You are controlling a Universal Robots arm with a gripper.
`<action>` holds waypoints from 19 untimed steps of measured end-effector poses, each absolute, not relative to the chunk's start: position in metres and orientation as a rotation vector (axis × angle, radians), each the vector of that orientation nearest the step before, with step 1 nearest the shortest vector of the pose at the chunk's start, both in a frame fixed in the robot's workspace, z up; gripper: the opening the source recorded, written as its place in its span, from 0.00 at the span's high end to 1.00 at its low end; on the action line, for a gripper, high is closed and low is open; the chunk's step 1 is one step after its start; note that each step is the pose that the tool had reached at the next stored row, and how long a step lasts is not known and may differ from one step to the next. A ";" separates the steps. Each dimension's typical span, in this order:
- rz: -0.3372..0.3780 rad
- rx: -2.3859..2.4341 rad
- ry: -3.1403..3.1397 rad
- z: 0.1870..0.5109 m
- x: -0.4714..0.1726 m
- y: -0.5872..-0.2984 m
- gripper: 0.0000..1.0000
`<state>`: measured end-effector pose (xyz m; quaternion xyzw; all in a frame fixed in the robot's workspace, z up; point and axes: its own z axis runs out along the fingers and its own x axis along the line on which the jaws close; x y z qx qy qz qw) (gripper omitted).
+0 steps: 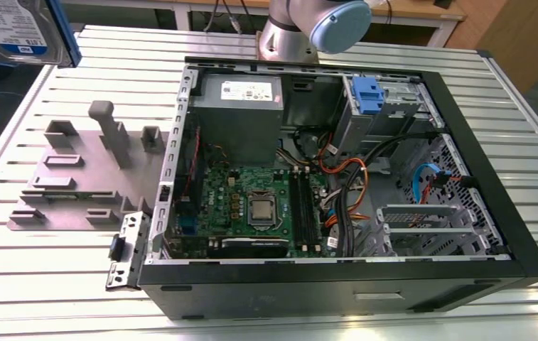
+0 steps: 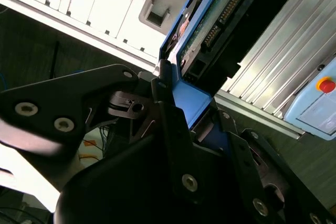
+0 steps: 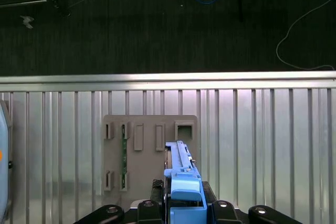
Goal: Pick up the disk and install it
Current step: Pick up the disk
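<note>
Disk (image 1: 18, 28): 1, raised over grey fixture (image 1: 74, 174); gripper (image 3: 184, 199) clamped on its blue bracket. Case (image 1: 345, 280): 1, open, on slatted table (image 1: 50, 284).

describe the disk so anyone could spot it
Left of the open computer case in the exterior view, past the grey fixture plate, find the table's far corner. The disk hangs above it, upright, with a white-and-blue label and blue frame.

Disk (image 1: 18, 32) above fixture plate (image 1: 89, 177) beside case (image 1: 325, 291)
</note>
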<state>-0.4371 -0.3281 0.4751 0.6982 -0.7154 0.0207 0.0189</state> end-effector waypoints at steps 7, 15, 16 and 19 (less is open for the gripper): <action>0.065 2.167 -2.220 0.477 -0.437 -0.328 0.64; 0.067 2.166 -2.220 0.480 -0.437 -0.328 0.64; 0.067 2.166 -2.220 0.480 -0.437 -0.328 0.64; 0.067 2.166 -2.219 0.481 -0.437 -0.328 0.64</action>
